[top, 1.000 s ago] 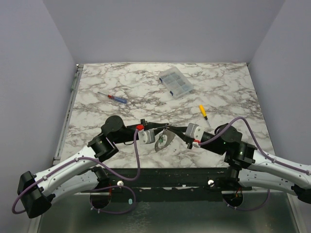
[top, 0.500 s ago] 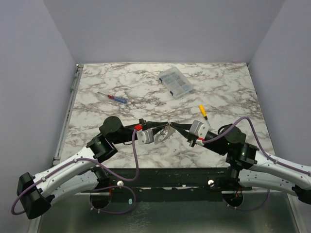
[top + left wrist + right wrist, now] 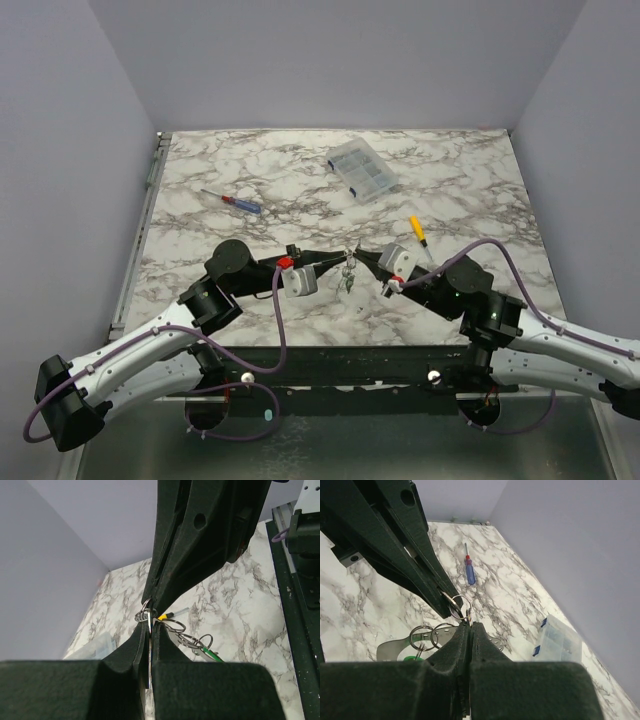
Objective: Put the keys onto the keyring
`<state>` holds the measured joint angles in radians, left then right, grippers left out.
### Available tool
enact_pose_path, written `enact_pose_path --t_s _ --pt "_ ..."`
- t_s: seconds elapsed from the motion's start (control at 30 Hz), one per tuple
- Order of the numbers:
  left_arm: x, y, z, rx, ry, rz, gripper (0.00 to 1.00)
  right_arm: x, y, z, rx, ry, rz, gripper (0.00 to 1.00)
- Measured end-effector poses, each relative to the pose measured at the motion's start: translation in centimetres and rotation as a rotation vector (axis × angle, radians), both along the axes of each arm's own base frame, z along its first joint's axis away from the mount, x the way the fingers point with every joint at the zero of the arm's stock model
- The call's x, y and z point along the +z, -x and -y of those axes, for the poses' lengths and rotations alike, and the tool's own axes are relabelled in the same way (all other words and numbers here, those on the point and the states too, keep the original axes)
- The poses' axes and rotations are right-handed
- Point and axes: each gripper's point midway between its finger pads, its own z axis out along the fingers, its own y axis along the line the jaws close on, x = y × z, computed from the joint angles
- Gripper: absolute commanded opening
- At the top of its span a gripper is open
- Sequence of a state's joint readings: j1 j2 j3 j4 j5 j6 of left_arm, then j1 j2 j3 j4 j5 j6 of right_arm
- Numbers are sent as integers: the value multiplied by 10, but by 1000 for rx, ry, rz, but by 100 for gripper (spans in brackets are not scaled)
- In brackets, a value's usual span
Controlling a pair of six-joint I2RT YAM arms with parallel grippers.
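My left gripper (image 3: 341, 262) and right gripper (image 3: 357, 259) meet tip to tip above the table's near middle. In the left wrist view the left gripper (image 3: 151, 626) is shut on a thin silvery key, with the keyring (image 3: 145, 614) at its tip. In the right wrist view the right gripper (image 3: 470, 624) is shut on the edge of that keyring (image 3: 460, 605). More rings (image 3: 423, 637), a flat silvery piece (image 3: 390, 649) and a green tag hang below. In the top view the keys (image 3: 347, 281) dangle under the tips.
A clear plastic parts box (image 3: 360, 168) sits at the far middle. A red-and-blue screwdriver (image 3: 233, 202) lies at the left. A yellow-handled screwdriver (image 3: 418, 231) lies just right of the right wrist. The table's near edge is right below the arms.
The right gripper has moved slightly right and still meets the left gripper's tips. The hanging bunch has shifted slightly right and now looks narrower under the tips.
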<state>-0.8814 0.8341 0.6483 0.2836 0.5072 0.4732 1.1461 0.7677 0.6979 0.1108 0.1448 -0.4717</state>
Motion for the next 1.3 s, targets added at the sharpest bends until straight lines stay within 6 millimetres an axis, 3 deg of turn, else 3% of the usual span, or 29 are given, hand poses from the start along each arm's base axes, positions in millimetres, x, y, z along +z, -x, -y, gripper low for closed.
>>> enact_pose_path --t_s 0.23,1.3 --pt "-1 0 0 2 -3 0 0 -13 -2 -3 -1 44 -20 1" --pt "-14 -16 -6 91 -66 39 0 -23 0 4 -8 110 -55 1"
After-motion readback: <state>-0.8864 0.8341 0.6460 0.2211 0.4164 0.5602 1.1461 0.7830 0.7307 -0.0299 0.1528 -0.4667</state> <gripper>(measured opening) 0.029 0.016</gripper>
